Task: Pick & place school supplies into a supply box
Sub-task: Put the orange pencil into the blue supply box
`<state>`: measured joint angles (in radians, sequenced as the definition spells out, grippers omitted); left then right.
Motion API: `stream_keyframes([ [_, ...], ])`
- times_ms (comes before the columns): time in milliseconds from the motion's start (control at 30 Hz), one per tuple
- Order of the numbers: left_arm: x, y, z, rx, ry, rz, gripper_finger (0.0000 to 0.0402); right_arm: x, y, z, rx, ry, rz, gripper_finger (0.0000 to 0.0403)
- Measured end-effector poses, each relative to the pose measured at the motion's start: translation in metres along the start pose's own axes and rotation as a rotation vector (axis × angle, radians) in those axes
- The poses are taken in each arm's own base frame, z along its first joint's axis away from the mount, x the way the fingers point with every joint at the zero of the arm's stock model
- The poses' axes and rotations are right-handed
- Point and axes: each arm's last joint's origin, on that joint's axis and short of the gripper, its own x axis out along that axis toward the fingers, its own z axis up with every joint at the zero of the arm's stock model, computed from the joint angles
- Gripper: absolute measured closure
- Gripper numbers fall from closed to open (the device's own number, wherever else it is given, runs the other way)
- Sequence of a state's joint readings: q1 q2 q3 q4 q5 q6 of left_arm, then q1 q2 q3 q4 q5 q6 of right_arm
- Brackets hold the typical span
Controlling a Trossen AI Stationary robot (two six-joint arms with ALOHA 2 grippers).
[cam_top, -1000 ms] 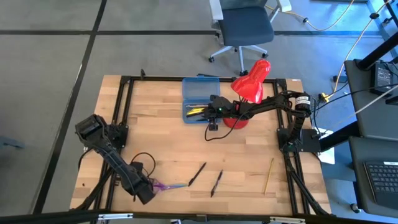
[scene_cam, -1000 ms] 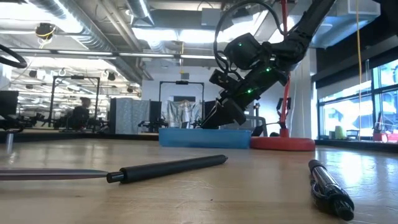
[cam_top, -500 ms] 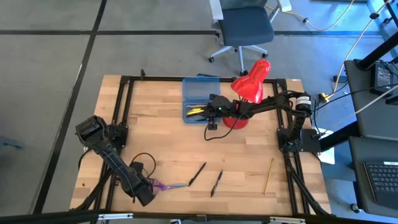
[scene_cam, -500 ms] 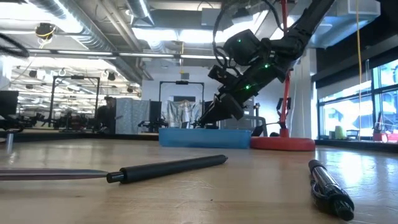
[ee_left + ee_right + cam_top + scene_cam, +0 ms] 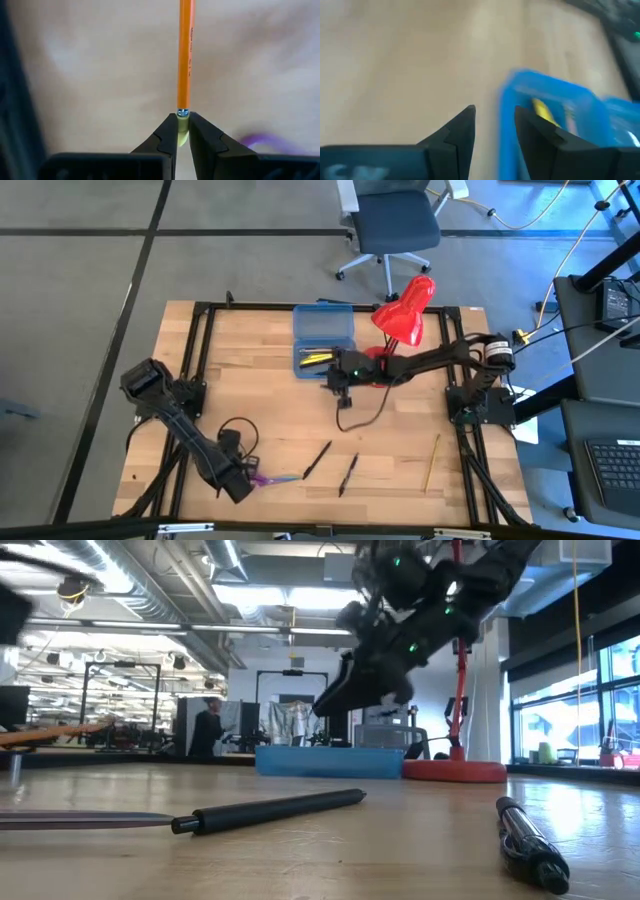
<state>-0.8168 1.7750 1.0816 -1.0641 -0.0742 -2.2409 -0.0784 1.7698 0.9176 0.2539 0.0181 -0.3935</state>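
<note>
The blue supply box [image 5: 323, 340] lies open at the far side of the table, with yellow pencils [image 5: 545, 114] inside. My right gripper [image 5: 336, 376] hovers open and empty just near of it, above the table [image 5: 330, 700]. My left gripper [image 5: 242, 480] is at the near left, shut on an orange pencil [image 5: 185, 55]. That pencil shows raised off the table in the low view [image 5: 55, 732]. Purple scissors [image 5: 266, 478] lie beside the left gripper. Two black pens [image 5: 317, 459] [image 5: 348, 473] and a yellow pencil [image 5: 432, 462] lie on the near half. My left gripper pinches the orange pencil by its eraser end [image 5: 183, 116] between the two fingers. The pencil sticks out from the fingertips, crosswise to them. It is lifted clear of the table, close to level.
A red desk lamp [image 5: 402, 320] stands right of the box, close to my right arm. A black cable on my left arm loops in the air near its gripper. Bare wood lies between the box and the pens. A person moves in the room behind [image 5: 208, 728].
My right gripper has drawn back from over the box toward the near edge and has risen. My left arm has moved, and the orange pencil has come into the low view at the left, held above the table.
</note>
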Motion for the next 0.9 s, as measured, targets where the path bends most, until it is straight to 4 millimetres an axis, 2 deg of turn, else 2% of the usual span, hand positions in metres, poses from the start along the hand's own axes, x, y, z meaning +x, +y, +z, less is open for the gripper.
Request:
stream_keyframes([
  [267, -0.024, -0.014, 0.042, 0.113, -0.225, -0.218, 0.0374, -0.012, 0.043, 0.018, -0.076, -0.017, 0.134, 0.0260],
  [433, -0.035, -0.023, 0.077, 0.237, -0.342, -0.245, 0.0375, -0.015, 0.064, 0.019, -0.056, 0.031, 0.147, 0.0260],
  [567, -0.038, -0.031, 0.110, 0.349, -0.374, -0.199, 0.0375, -0.018, 0.070, 0.017, 0.083, 0.122, 0.060, 0.0260],
  [700, -0.036, -0.041, 0.144, 0.479, -0.372, -0.166, 0.0374, -0.021, 0.069, 0.018, 0.217, 0.251, 0.049, 0.0260],
  [900, -0.031, -0.059, 0.196, 0.690, -0.363, -0.218, 0.0374, -0.030, 0.066, 0.023, 0.347, 0.438, 0.038, 0.0260],
])
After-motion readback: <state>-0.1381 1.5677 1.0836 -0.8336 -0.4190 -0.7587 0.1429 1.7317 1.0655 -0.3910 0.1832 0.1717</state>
